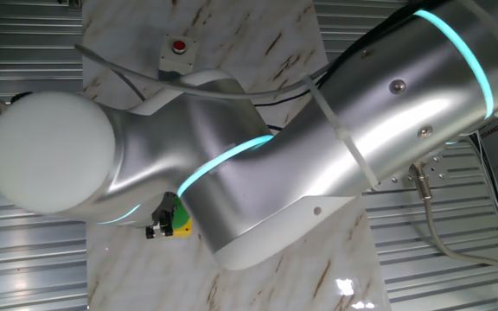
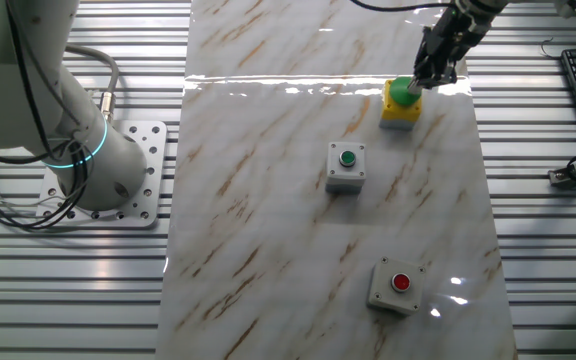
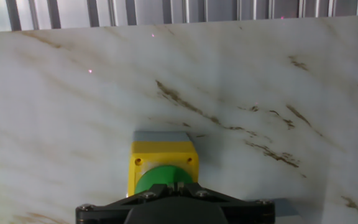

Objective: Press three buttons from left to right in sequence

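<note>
On the marble table (image 2: 268,200), at 12 o'clock, the claw (image 3: 174,186), fingertips pressed together, meets the yellow box's green dome button (image 2: 401,92), seemingly the sequence's last.

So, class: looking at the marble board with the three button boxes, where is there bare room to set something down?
Bare marble lies left of the dark-green button box and the red button box, and between those two. It is crowded at the far end, where the gripper sits over the yellow box.
</note>
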Available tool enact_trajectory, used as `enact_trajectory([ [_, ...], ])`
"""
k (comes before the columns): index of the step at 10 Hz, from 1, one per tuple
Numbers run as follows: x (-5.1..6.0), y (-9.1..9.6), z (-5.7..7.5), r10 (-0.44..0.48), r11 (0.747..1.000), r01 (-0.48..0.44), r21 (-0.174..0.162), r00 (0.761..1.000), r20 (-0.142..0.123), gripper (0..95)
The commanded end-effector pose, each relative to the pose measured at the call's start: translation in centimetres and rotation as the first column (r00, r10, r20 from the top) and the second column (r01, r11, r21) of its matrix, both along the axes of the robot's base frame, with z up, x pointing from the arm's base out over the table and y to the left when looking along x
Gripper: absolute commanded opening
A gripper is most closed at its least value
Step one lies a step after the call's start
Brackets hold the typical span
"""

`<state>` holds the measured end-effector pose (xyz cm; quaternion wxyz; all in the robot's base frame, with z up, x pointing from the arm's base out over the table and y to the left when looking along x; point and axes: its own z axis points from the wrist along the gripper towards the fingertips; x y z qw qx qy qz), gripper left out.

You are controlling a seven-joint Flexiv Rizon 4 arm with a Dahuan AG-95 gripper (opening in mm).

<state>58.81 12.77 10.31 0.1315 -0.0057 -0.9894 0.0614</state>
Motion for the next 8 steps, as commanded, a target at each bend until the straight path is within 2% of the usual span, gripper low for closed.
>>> enact_trajectory([
  [1,0.3,0.15,0.04,0.028,0.999,-0.028,0.017,1.0,-0.011,0.0],
  [3,0.3,0.15,0.04,0.063,0.995,-0.062,0.082,0.998,-0.015,0.0],
  [4,0.3,0.16,0.04,0.061,0.99,-0.058,0.131,0.998,-0.024,0.0],
  [7,0.29,0.18,0.04,0.094,0.985,-0.08,0.153,0.991,-0.092,0.0],
  [8,0.28,0.19,0.03,0.109,0.983,-0.093,0.161,0.989,-0.096,0.0],
])
